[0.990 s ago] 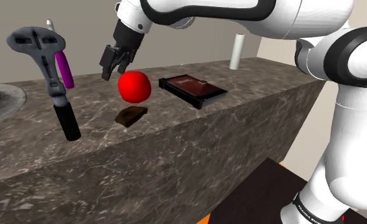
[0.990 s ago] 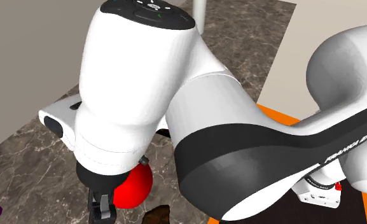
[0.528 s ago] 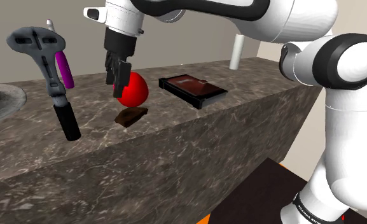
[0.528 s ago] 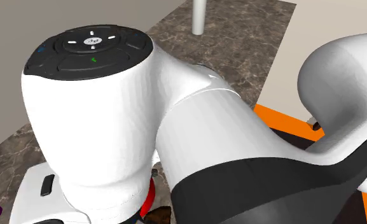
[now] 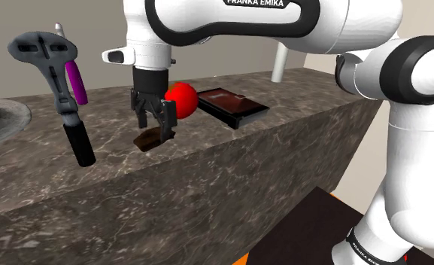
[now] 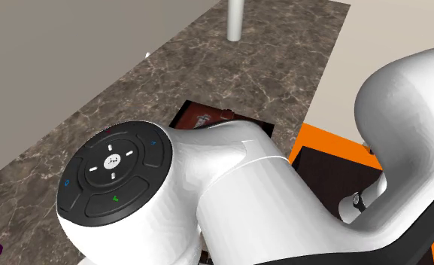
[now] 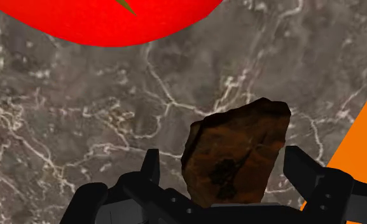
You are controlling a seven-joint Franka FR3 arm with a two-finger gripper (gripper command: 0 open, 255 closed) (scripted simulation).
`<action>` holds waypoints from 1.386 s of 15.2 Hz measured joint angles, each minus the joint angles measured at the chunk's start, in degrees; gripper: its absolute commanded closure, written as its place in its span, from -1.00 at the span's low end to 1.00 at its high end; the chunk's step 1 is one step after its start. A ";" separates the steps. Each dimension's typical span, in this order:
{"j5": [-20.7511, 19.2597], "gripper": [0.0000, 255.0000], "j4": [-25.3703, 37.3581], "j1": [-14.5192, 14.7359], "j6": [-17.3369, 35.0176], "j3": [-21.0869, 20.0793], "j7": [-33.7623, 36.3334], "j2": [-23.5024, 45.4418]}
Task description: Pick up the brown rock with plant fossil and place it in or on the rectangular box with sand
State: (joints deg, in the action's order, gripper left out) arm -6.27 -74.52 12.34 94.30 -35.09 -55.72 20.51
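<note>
At the shoulder view's centre left, the gripper (image 5: pixel 154 128) hangs wide open astride the brown rock (image 7: pixel 236 149). Lower straight, keep the rock centred, and avoid the red fruit (image 7: pixel 105 19) nearby.

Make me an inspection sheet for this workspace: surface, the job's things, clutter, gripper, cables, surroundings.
Surface: dark marbled counter.
Job's things: brown rock lying flat on the counter, dark fossil mark on top; box apart from it, at the shoulder view's right of the red ball.
Clutter: red ball near the rock; grey-and-black tool; purple piece; white cylinder.
Gripper: gripper open, low over the rock, a finger on either side, not clasping it.
Cables: nothing seen.
Surroundings: beige wall; orange floor.
</note>
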 measured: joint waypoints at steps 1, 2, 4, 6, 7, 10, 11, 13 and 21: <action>0.04 -1.00 -0.79 -0.08 0.61 -0.01 -0.03 -0.10; 0.11 -1.00 -1.51 -0.15 1.13 -0.03 -0.01 -0.26; 0.18 -1.00 -2.24 -0.27 1.71 -0.03 -0.07 -0.38; 0.18 -1.00 -2.39 -0.29 1.84 -0.02 -0.08 -0.38; 0.19 -1.00 -2.42 -0.30 1.87 -0.02 -0.08 -0.39; 0.17 1.00 -2.33 -0.32 2.01 -0.02 -0.08 -0.49; 0.17 1.00 -2.34 -0.30 1.93 -0.02 -0.08 -0.44; 0.17 1.00 -2.32 -0.30 1.88 -0.02 -0.08 -0.42; 0.03 1.00 -1.00 -0.02 0.75 -0.04 0.04 -0.11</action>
State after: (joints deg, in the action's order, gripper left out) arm -6.25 -75.52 12.32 95.05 -35.13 -55.67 20.41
